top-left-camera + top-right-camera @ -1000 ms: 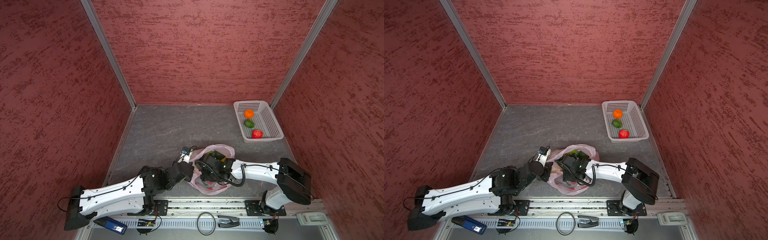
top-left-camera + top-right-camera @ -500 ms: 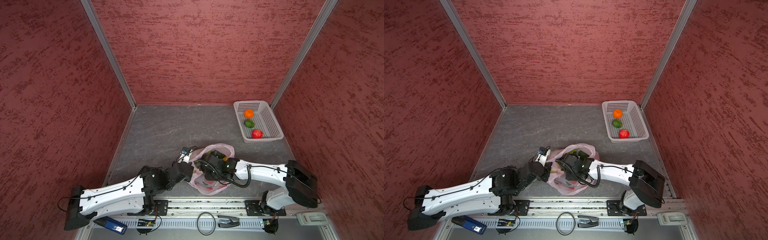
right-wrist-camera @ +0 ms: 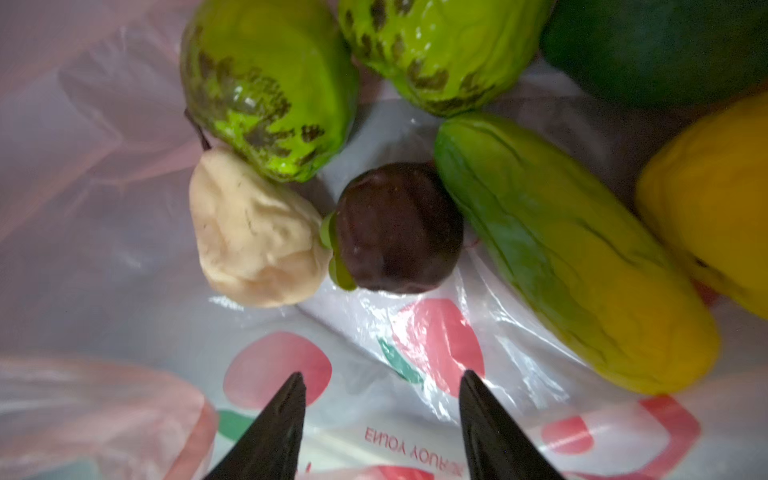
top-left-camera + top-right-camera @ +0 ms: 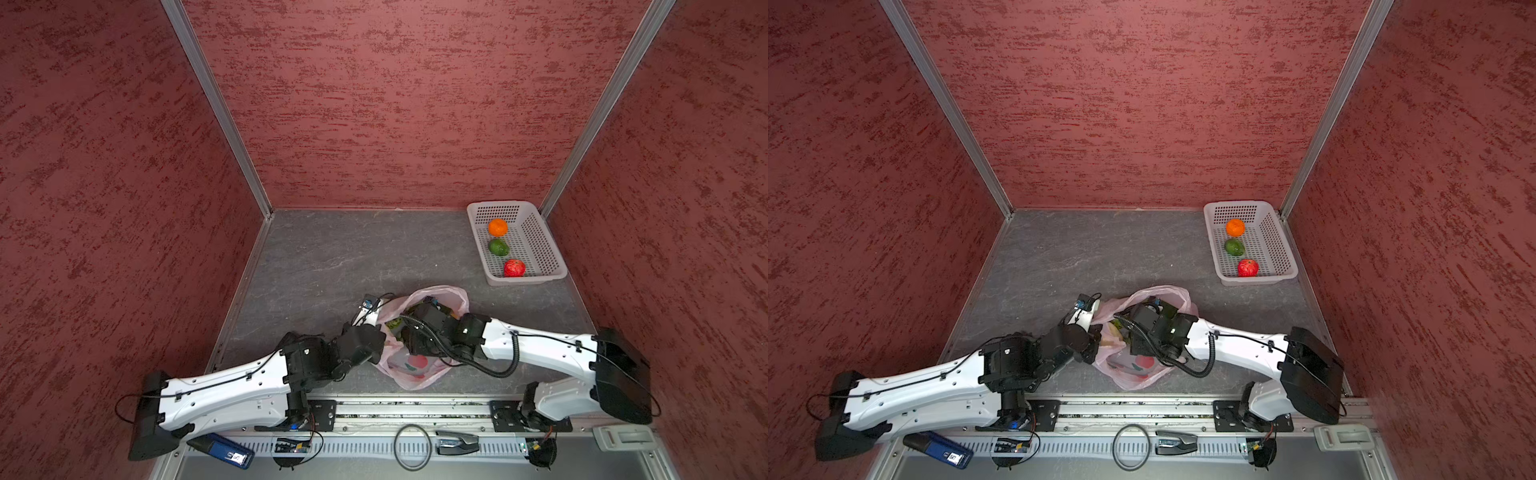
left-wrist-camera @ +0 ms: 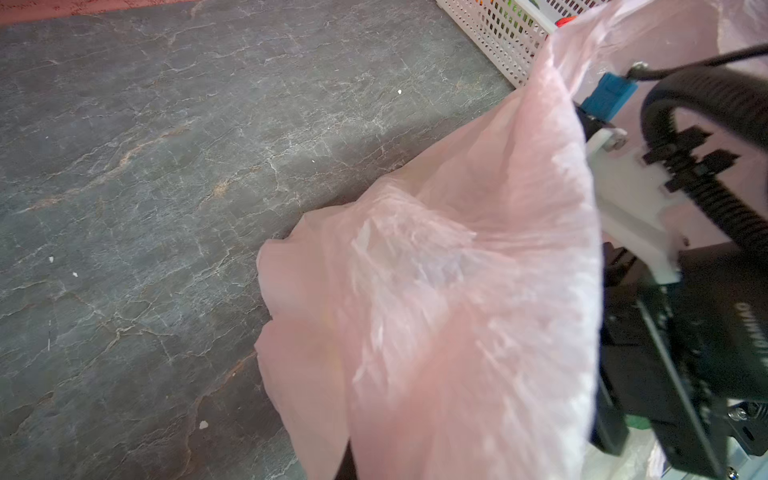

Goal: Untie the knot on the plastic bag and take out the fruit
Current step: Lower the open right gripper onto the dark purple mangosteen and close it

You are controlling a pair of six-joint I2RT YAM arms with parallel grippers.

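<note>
Right wrist view puts the right gripper (image 3: 382, 373) inside the plastic bag (image 3: 124, 216), its two black jaws parted with nothing between them, hanging over the printed film just short of the dark brown fruit (image 3: 399, 226). Close against it on one side is a beige wrinkled fruit (image 3: 253, 232), on the other a long green-to-yellow fruit (image 3: 573, 257); two bright green blotched fruits (image 3: 270, 83) and a yellow piece (image 3: 715, 199) lie beyond. Risk, as I judge it: the brown fruit is round and glossy and sits wedged between neighbours, so jaws closing off-centre could squirt it aside or nip the beige one with it; closing too low could catch the loose film and drag the whole bag on lifting. The left gripper (image 4: 383, 330) is closed, apparently pinched on the bag's rim, though pink film hides the grip itself in the left wrist view; should that thin film slip out, the mouth would sag onto the right wrist. No knot shows at the mouth, which gapes wide in both top views. Right arm (image 4: 540, 351) lies low across the table (image 4: 332, 257) from its base, wrist bent down into the mouth; left arm (image 4: 232, 386) stretches in low from the other side to the bag's left edge. Well apart, the white basket (image 4: 555, 274) holds three round fruits (image 4: 498, 247).
</note>
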